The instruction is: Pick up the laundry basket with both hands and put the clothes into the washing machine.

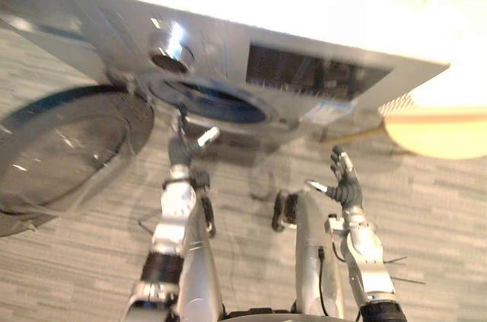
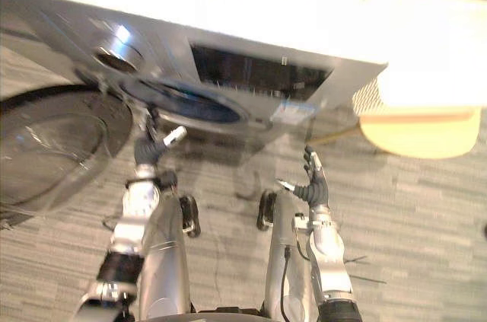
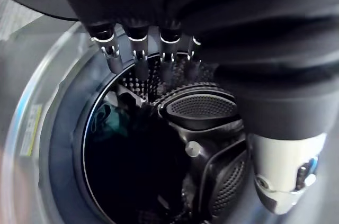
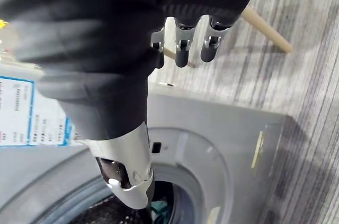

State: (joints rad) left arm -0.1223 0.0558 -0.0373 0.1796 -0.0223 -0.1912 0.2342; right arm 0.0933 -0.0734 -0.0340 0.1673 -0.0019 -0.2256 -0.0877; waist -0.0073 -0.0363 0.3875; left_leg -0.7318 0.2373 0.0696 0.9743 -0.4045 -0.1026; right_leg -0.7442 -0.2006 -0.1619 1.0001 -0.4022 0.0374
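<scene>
The washing machine (image 1: pixel 221 48) is seen from above, its round drum opening (image 1: pixel 209 103) faced toward the robot and its glass door (image 1: pixel 65 147) stood wide open on the left. A teal garment (image 3: pixel 106 121) is glimpsed inside the dark drum, mostly lost in shadow. The left hand (image 1: pixel 181 151) is held at the opening with straight fingers. The right hand (image 1: pixel 346 185) is raised nearby, spread and empty. A pale latticed object (image 1: pixel 397 103) at right is washed out by glare.

Sticker (image 4: pixel 24 110) on washing machine (image 4: pixel 222 128): I make out print, none of it legible.
Control panel (image 1: pixel 312 72): dark, nothing I can read.
</scene>
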